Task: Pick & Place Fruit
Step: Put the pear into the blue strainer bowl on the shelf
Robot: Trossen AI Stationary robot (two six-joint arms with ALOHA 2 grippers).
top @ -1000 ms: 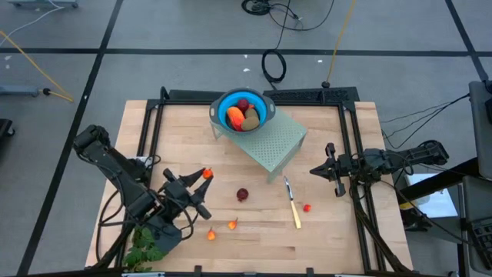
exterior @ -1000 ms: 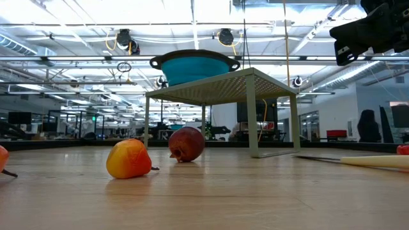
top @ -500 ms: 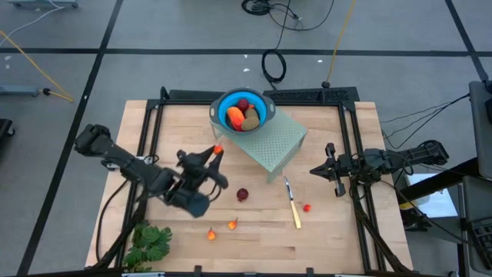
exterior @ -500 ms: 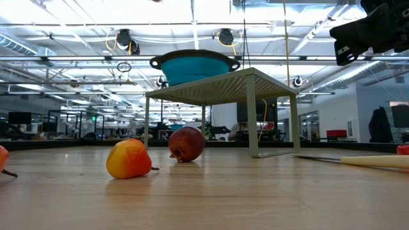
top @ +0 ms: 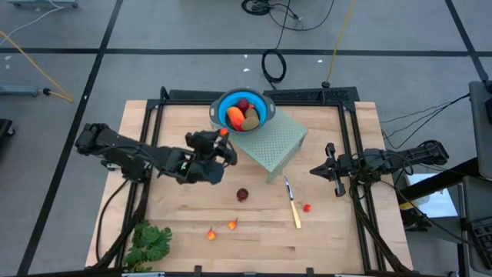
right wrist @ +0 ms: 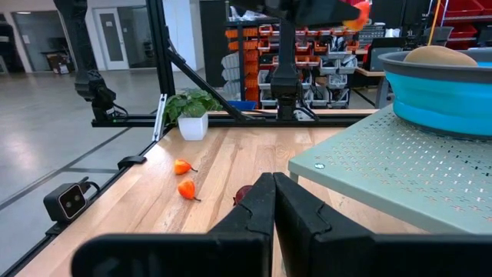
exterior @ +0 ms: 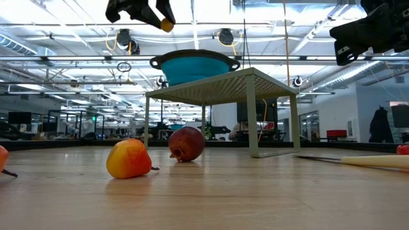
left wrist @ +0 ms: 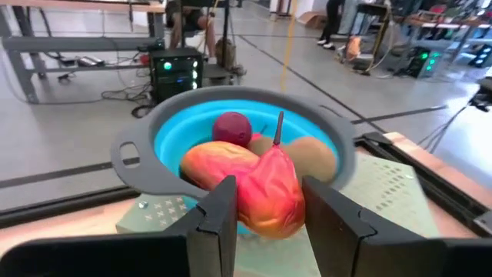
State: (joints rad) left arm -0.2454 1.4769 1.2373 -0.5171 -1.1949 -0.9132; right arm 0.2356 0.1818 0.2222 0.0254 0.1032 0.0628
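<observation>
Just short of the blue bowl (top: 243,110) | small orange-red fruit (left wrist: 269,194) pinched between left gripper (top: 222,143) fingers, carried high to clear the rim | right gripper (top: 329,170) clamped empty, parked aside, waiting.

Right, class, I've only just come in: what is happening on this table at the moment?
The left gripper holds a small orange-red fruit up beside the blue bowl, which sits on a green stand and already contains other fruit. The right gripper waits shut at the table's right side. A dark red ball and orange-red bits remain on the table.
</observation>
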